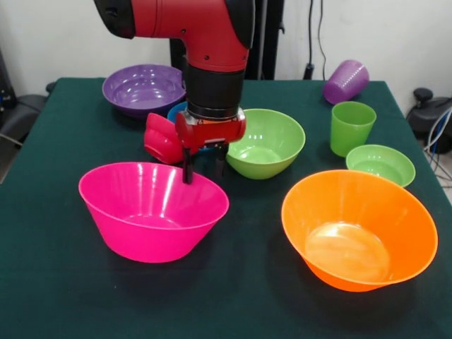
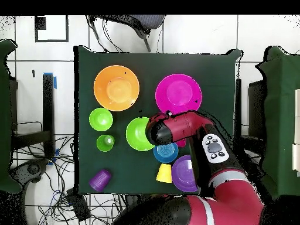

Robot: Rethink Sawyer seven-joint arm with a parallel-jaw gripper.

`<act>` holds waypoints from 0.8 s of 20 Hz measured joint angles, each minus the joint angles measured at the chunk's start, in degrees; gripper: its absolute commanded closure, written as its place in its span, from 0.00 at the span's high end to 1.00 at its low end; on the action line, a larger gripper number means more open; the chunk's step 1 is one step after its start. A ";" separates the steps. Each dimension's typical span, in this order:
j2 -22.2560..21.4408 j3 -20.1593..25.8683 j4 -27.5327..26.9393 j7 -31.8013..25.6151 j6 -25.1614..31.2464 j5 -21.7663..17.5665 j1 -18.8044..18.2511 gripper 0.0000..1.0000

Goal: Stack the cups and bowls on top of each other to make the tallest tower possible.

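Note:
My gripper hangs with its fingers apart and empty above the far rim of the large pink bowl. A small red bowl lies tilted just left of the gripper; I cannot tell whether they touch. The blue bowl is partly hidden behind the arm. The medium green bowl stands right of the gripper with nothing in it. In the overhead view the arm hides the gripper. The yellow-orange cup lies by the purple bowl.
The large orange bowl is at the front right. The green cup stands upright and the small light green bowl stands near it. The purple cup lies on its side at the back right. The medium purple bowl is at the back left.

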 measured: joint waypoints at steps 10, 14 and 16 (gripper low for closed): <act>0.21 -2.80 -0.77 0.00 -0.02 0.02 0.98 1.00; 0.24 -2.99 -0.94 0.00 -0.01 0.02 0.98 1.00; 0.25 -2.98 -0.97 0.00 -0.01 0.02 0.97 1.00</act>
